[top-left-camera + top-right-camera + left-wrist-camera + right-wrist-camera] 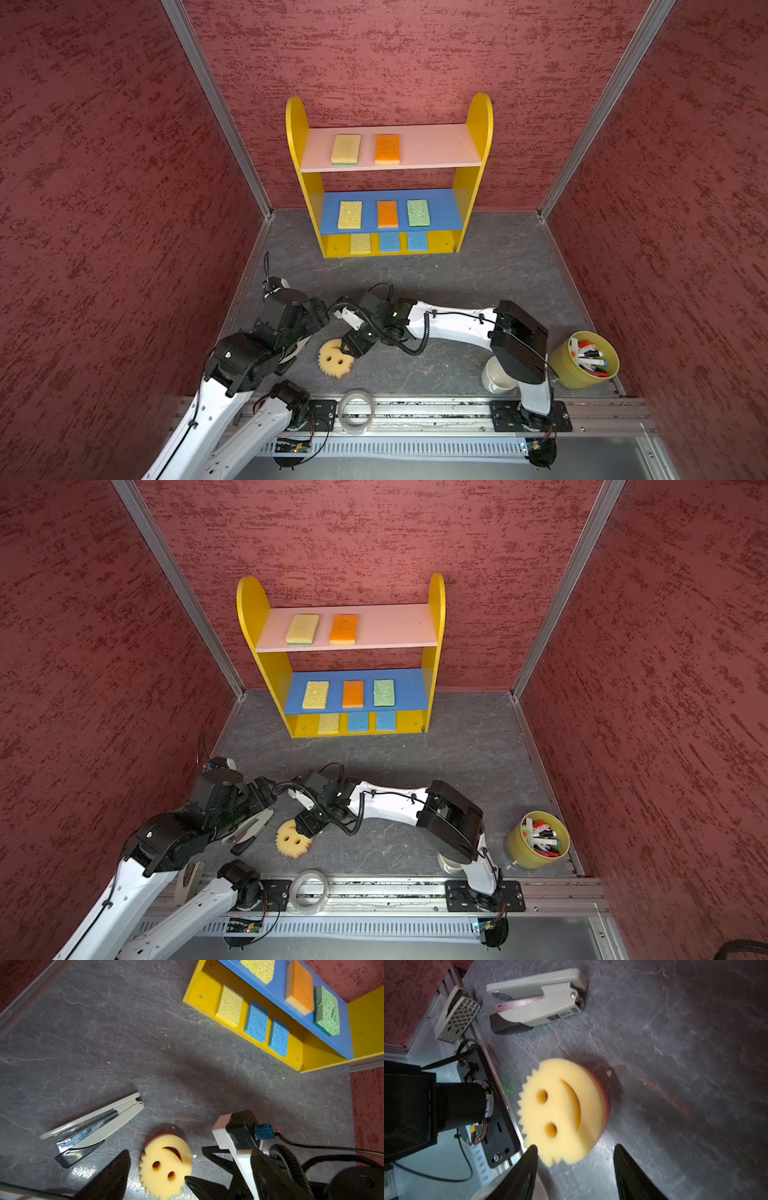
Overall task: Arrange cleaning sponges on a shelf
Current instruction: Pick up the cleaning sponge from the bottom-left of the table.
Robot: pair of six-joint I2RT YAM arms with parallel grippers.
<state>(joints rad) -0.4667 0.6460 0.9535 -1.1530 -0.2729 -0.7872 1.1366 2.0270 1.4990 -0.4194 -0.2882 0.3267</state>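
Observation:
The round yellow smiley sponge lies face up on the dark table, its pink back underneath. My right gripper is open over its rim, both fingers at its right side and neither pressing it. My left gripper hangs wide open close by on the left, holding nothing. The shelf stands at the back wall. Its pink board carries a yellow sponge and an orange one. Yellow, orange and green sponges lie on the blue board. The base holds a yellow sponge and two blue ones.
A grey stapler lies left of the smiley sponge, under my left arm. A clear tape ring rests on the front rail. A white mug and a yellow cup of markers stand front right. Red walls enclose three sides.

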